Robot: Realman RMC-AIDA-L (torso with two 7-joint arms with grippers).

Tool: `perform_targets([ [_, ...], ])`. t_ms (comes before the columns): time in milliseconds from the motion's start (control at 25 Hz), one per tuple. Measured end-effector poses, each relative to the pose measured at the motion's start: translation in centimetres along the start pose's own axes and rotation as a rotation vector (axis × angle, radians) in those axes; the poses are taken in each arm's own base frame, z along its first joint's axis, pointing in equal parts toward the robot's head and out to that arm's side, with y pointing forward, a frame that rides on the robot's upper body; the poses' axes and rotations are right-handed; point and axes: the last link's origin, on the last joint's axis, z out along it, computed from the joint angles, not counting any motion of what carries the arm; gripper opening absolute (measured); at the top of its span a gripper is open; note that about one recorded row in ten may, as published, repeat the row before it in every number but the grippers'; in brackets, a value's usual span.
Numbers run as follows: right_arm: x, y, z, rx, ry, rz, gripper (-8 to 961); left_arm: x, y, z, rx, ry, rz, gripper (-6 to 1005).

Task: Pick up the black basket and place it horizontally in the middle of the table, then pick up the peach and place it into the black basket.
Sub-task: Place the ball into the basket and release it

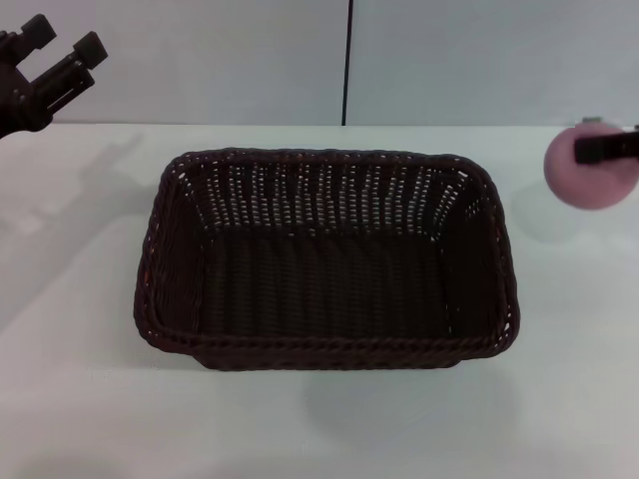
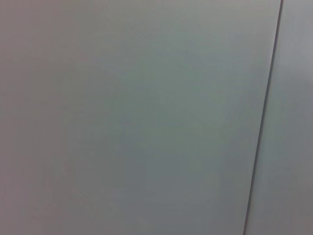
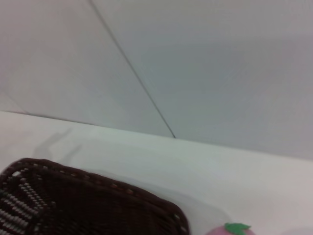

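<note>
White table (image 1: 80,399), black basket (image 1: 324,261) central; right gripper (image 1: 609,147) clamping peach (image 1: 589,178).

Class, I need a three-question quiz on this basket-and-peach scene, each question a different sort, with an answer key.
1. True or false: the peach already lies inside the black basket.
2. Multiple choice: where is the left gripper? A) inside the basket B) raised at the far left, away from the basket C) touching the peach.
3. Fill in: the right gripper holds the peach to the robot's ____ of the basket.

Key:
1. False; the basket is empty, lying lengthwise across the middle of the table.
2. B.
3. Right, above the table near its far edge.
</note>
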Motion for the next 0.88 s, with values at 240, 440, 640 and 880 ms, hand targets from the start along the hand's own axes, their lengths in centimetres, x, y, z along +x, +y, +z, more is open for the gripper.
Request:
perform_targets([
  [240, -2.2, 4.5, 1.9, -0.170, -0.013, -0.134, 260, -0.3, 0.0, -0.4, 0.009, -0.004, -0.012, 770],
  [440, -3.2, 6.3, 5.8, -0.299, 0.061, -0.155, 224, -0.7, -0.1, -0.5, 0.014, -0.007, -0.028, 770],
  [640, -3.0, 7.5, 9.7, -0.406, 0.138, -0.204, 190, -0.8, 0.0, -0.8, 0.018, -0.007, -0.034, 770],
  [880, -2.8, 7.3, 10.0, -0.417, 0.108, -0.194, 333, -1.2, 0.1, -1.4, 0.016, 0.028, -0.091, 770],
])
